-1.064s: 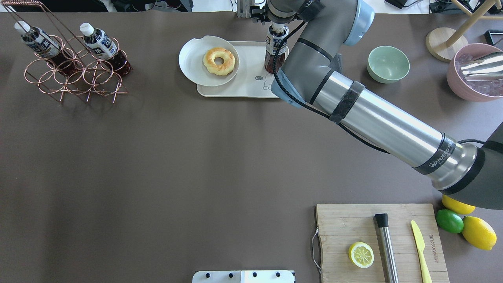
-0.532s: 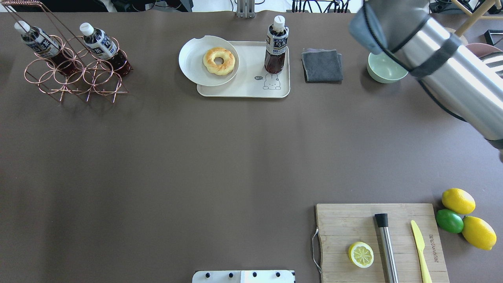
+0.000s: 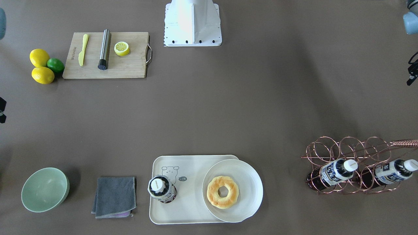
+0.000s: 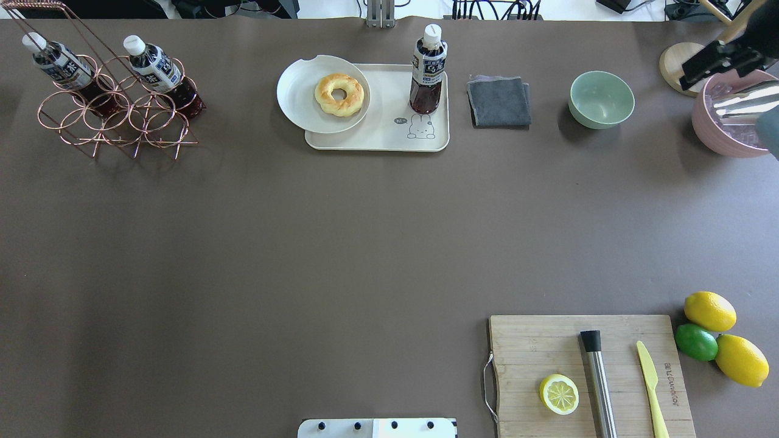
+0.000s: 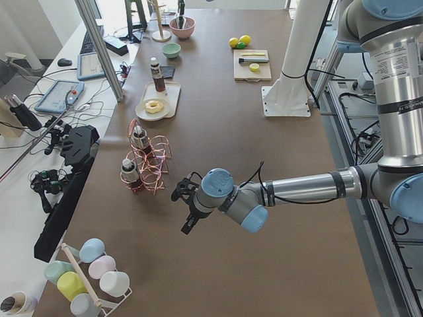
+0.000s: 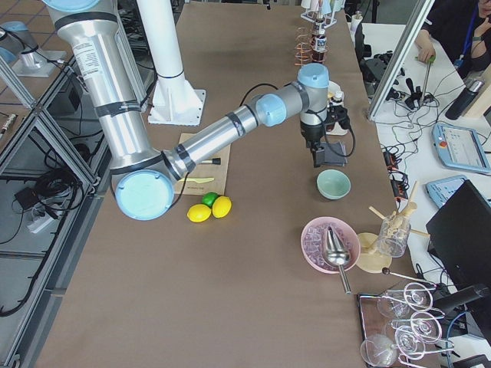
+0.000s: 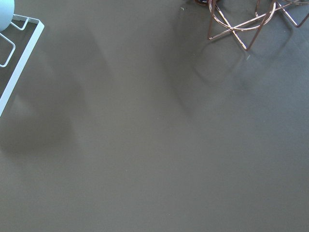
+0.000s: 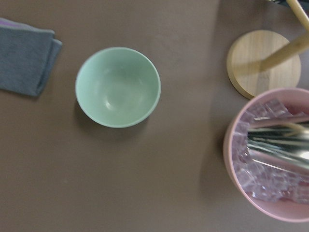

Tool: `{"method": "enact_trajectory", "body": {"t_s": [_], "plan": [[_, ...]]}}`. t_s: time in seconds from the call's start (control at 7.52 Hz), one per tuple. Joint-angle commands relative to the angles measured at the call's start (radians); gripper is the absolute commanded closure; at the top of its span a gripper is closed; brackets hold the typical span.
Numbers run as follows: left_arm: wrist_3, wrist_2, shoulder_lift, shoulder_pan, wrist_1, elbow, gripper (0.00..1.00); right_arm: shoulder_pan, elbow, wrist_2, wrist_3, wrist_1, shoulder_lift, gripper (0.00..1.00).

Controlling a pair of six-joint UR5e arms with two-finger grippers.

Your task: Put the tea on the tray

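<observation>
The brown table carries everything, and both arms hang well clear of the goal. The right arm reaches out over the green bowl, to the right of the tray. The left arm stretches low over bare tabletop near the copper wire rack on the far left, which holds two more bottles of the same kind.

The tray lies at the far middle of the table. A round plate with a doughnut overlaps its left end. The tea stands upright on its right end, just beyond the bear drawing and close to the rim (no finger touches it). By this layout the placing looks done.

The right gripper is probably empty, but whether its jaws stand apart or together cannot be told; the same goes for the left gripper.

The risk lies in the bottle's shape: tall and narrow, near an edge. A low sweep of the right arm leftward over the grey cloth could clip the cap and topple it off the tray.
</observation>
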Motion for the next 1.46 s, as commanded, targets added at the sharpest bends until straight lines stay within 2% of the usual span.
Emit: {"method": "enact_trajectory", "body": {"t_s": [0.0,0.27,0.4,0.66,0.8,1.06,1.33], "plan": [[0.000,-0.001,-0.002,0.000,0.000,0.000,0.00,0.108,0.015,-0.005,-0.226,-0.003,-0.248,0.00],[0.000,-0.001,-0.003,-0.001,0.000,-0.001,0.00,0.208,-0.008,0.018,-0.288,-0.003,-0.375,0.00],[0.000,-0.004,0.000,-0.001,0.000,-0.001,0.00,0.226,-0.058,0.021,-0.300,-0.002,-0.416,0.00],[-0.002,-0.022,0.007,-0.001,0.011,-0.001,0.00,0.243,-0.066,0.029,-0.307,-0.003,-0.422,0.00],[-0.002,-0.080,0.010,-0.010,0.049,0.011,0.00,0.243,-0.077,0.028,-0.304,-0.003,-0.421,0.00],[-0.002,-0.149,0.001,-0.042,0.191,0.002,0.00,0.243,-0.087,0.028,-0.305,-0.003,-0.422,0.00],[0.005,-0.147,-0.076,-0.046,0.390,-0.013,0.00,0.243,-0.094,0.028,-0.305,-0.003,-0.422,0.00]]}}
